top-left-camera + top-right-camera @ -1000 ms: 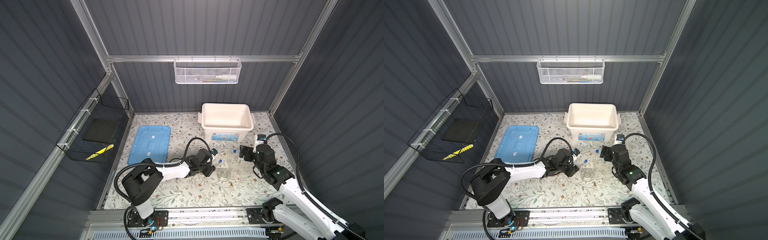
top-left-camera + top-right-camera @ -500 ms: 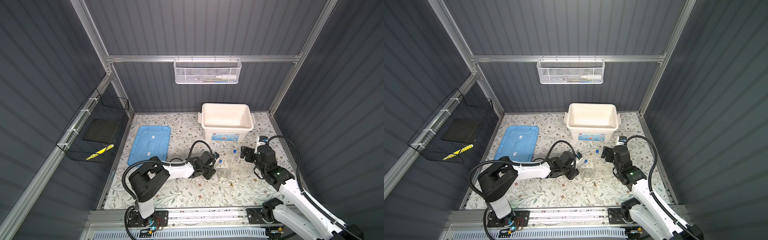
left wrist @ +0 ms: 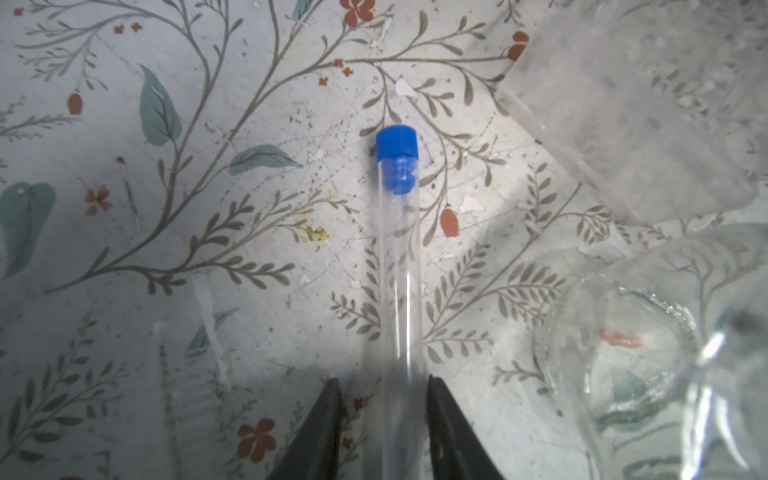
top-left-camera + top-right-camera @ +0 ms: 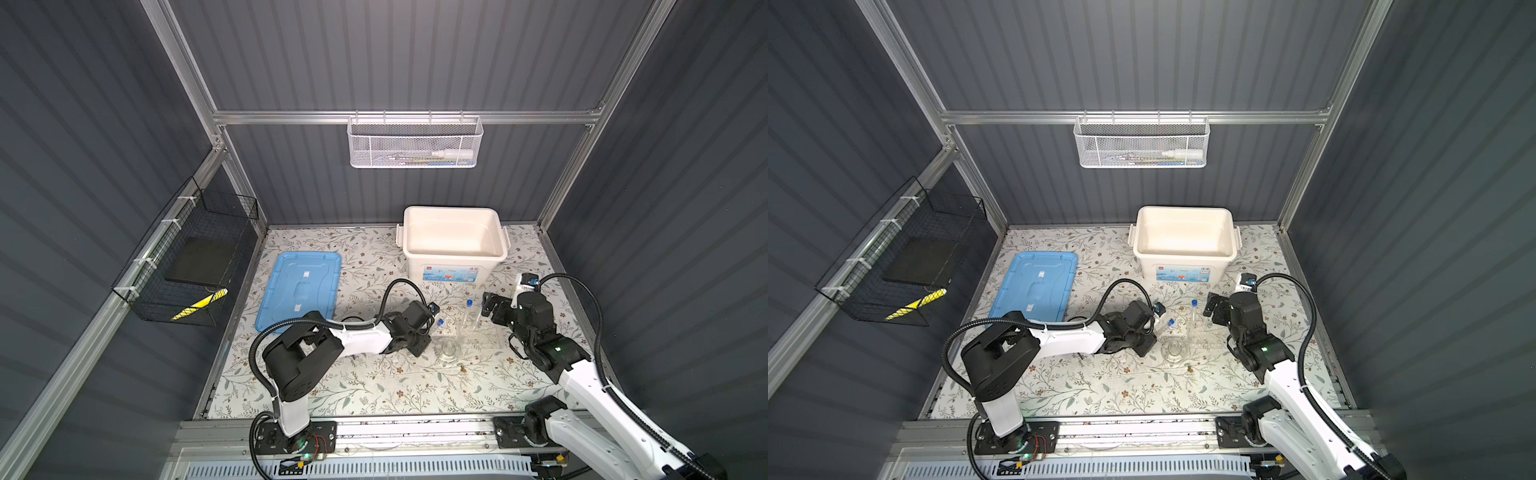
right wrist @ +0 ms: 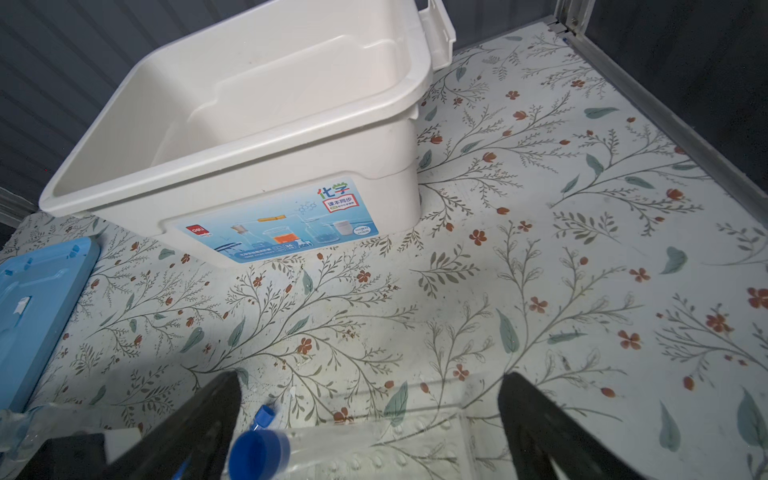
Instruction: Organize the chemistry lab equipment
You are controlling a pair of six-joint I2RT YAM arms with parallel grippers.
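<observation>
Both top views: L gripper (image 4: 426, 332) low over lying test tube (image 4: 439, 323), middle of table (image 4: 374, 386); R gripper (image 4: 488, 307) by rack (image 4: 478, 334), toward right edge.
L wrist: jaws apart, straddling tube, not pinching yet.
R wrist: jaws wide over rack, prob. to steady it.

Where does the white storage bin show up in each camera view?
Both top views: white storage bin at the mat's back, right of centre.
Left wrist: not in it.
Right wrist: bin upper left, label facing the camera.
Shared landmark: blue lid, absent from the left wrist view.
</observation>
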